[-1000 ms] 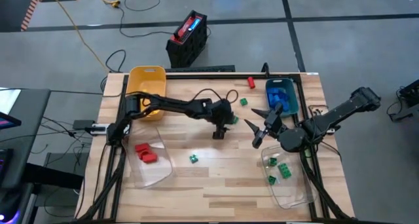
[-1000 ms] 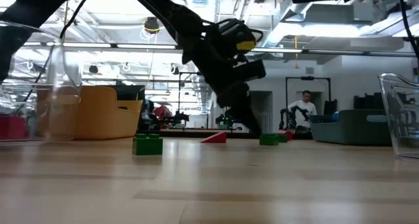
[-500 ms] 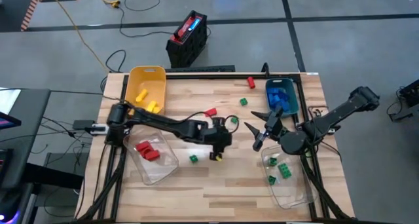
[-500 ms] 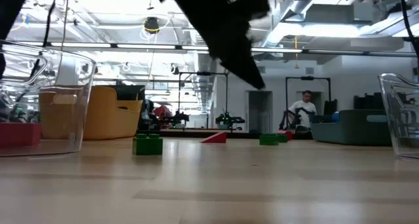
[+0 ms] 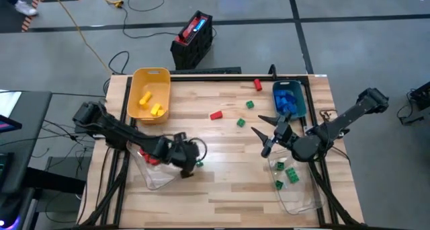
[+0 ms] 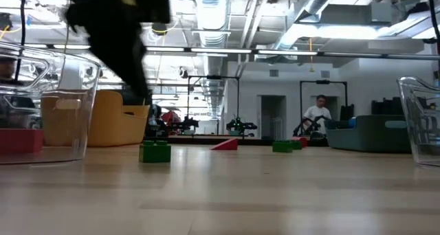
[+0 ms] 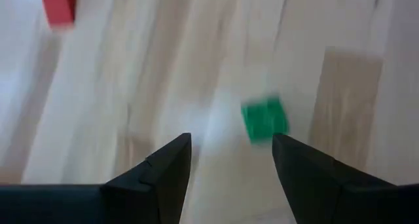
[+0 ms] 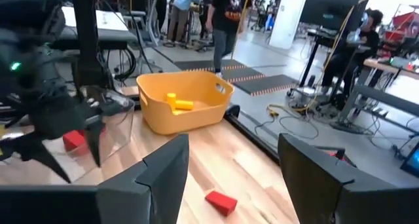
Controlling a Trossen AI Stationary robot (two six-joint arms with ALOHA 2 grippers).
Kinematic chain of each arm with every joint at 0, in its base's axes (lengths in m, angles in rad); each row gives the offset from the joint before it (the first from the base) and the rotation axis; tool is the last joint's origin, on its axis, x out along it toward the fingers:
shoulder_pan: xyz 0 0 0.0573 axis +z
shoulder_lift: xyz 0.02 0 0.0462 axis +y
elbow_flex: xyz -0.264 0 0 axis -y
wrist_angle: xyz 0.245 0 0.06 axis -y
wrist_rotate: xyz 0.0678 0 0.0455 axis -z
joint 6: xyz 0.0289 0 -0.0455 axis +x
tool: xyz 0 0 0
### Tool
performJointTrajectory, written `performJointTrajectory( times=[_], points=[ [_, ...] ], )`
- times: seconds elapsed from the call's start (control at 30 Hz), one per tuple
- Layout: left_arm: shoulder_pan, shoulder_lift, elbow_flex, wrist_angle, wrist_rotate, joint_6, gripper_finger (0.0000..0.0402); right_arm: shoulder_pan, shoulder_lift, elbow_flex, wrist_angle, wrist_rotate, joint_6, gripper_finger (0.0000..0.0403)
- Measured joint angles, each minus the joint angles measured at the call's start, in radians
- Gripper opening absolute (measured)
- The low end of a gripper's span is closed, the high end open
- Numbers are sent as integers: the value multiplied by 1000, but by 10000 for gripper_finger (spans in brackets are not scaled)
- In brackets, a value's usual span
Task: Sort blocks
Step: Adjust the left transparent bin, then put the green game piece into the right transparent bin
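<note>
Near the front-left part of the desk [image 5: 222, 189], the left pincer [image 5: 187, 157] hangs low beside the clear bin [image 5: 156, 179] that holds the red blocks [image 5: 149, 158], its fingers spread with nothing between them. Its wrist view looks down on a green block [image 7: 264, 119] lying just ahead of the gap, with wood showing on every side — the same green block that sits next to the pincer from above.

The right pincer [image 5: 270, 134] waits over the right half of the desk, fingers also apart and empty, between the teal bin of blue blocks [image 5: 287, 99] and the clear bin of green blocks [image 5: 290, 175].

Sorting looks well along but unfinished. Yellow blocks [image 5: 149, 103] lie in the yellow bin [image 5: 151, 75]. Loose on the wood are a red block [image 5: 216, 115] at mid-desk, two more green blocks [image 5: 240, 123] near it, and another red block [image 5: 258, 85] by the far edge.

The step in hand appears to be the pickup of the near green block. That calls for lowering the open fingers so they straddle it, closing, and then carrying it across to the green bin on the right — a long reach, perhaps better left to the right arm.
</note>
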Motion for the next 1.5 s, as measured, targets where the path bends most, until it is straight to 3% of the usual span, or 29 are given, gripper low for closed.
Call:
performJointTrajectory(
  times=[0.43,0.6,0.73,0.97,1.13,1.23,1.4,1.5],
  points=[
    [-96,1,-2,-180,317,-282,208,-6,0,0,87,-1,-159,248],
    [-98,-9,53,-175,324,-300,208,-32,0,0,87,-3,-165,248],
    [-65,2,125,-176,196,-236,208,-57,0,0,95,-14,-165,248],
    [-1,108,169,-133,210,57,226,-65,0,0,89,-37,-166,248],
    [7,154,171,-115,123,344,266,-64,0,0,74,-38,-166,248],
    [29,165,171,-91,93,419,287,-64,0,0,71,-38,-166,248],
    [124,194,169,-49,274,321,304,-64,0,0,71,-38,-166,248],
    [148,209,169,-43,329,261,305,-64,0,0,67,-38,-166,248]
  ],
)
